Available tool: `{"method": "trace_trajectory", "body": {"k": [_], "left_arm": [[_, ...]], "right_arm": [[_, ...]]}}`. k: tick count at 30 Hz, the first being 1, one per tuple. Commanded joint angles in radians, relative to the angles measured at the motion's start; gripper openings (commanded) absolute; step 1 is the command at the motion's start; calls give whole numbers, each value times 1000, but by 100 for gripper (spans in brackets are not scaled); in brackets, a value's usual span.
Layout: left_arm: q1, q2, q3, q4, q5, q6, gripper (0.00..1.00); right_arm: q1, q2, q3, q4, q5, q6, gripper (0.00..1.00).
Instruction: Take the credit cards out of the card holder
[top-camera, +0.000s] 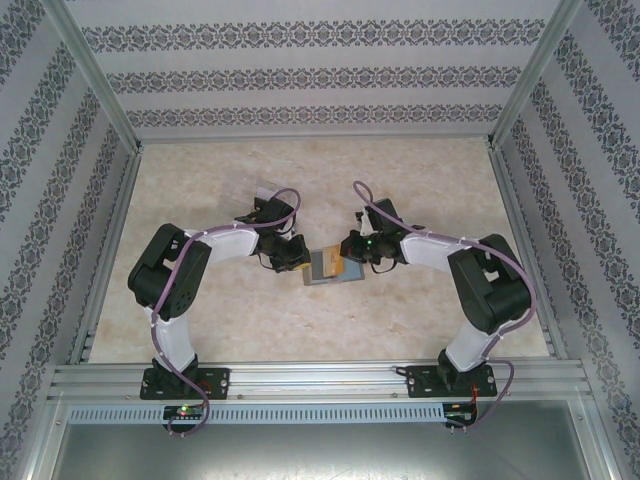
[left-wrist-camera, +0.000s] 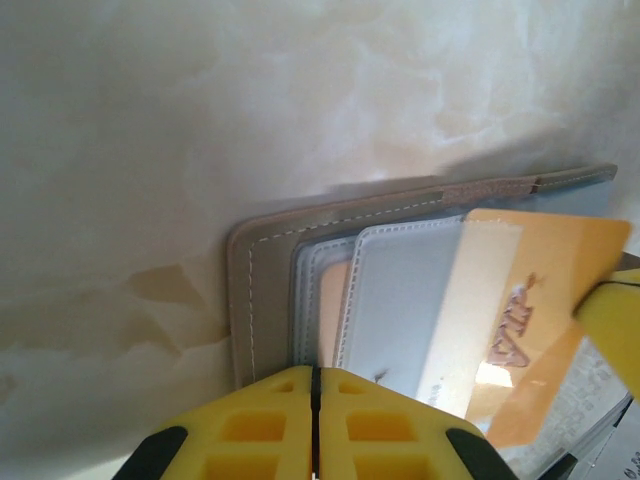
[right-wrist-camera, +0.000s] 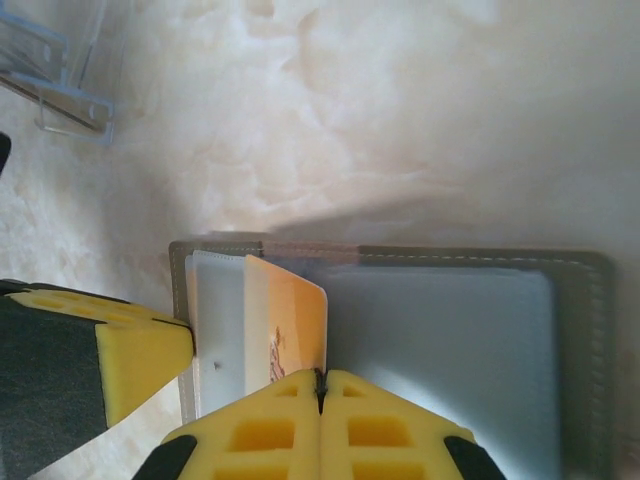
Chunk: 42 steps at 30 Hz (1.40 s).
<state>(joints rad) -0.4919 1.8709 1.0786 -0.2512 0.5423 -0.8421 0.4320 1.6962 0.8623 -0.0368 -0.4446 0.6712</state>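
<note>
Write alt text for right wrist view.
The right gripper pinches the lower edge of a gold card partway out of the open grey card holder on a marbled table; a yellow finger of the left gripper sits at the holder's left edge.

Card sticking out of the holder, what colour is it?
The card is orange-gold with a printed design; the left wrist view shows it best.

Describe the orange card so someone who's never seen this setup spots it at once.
Near the middle of the beige table lies the open grey card holder. The orange card sticks up out of one of its pockets, pinched at its edge by the right hand. It is the only bright orange-gold piece; the pockets around it are pale blue-grey.
</note>
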Motion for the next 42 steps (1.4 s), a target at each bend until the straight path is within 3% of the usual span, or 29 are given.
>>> {"method": "trace_trajectory", "body": {"k": [1,4,14,22,28,34,37,42], "left_arm": [[-6,3,17,-56,-21,24,10],[-2,-32,40,-53,-15,35,17],[48,-191,85,-48,-71,127,57],[133,-272,63,111,172,98,86],[147,-277,46,294,370,18,89],[153,-255,40,412,458,-45,85],[156,-244,35,487,486,-86,77],[167,-248,48,519,503,-88,52]], "right_arm": [[-11,-67,-28,-9,50,-48,0],[-13,-129,-49,11,50,-66,0],[-52,-322,-130,144,-48,-72,0],[-76,-329,-85,327,-198,84,0],[-75,-248,-43,533,-315,264,0],[-76,-173,-8,711,-389,414,0],[-75,-158,9,713,-404,422,0],[-82,-157,11,724,-399,437,0]]}}
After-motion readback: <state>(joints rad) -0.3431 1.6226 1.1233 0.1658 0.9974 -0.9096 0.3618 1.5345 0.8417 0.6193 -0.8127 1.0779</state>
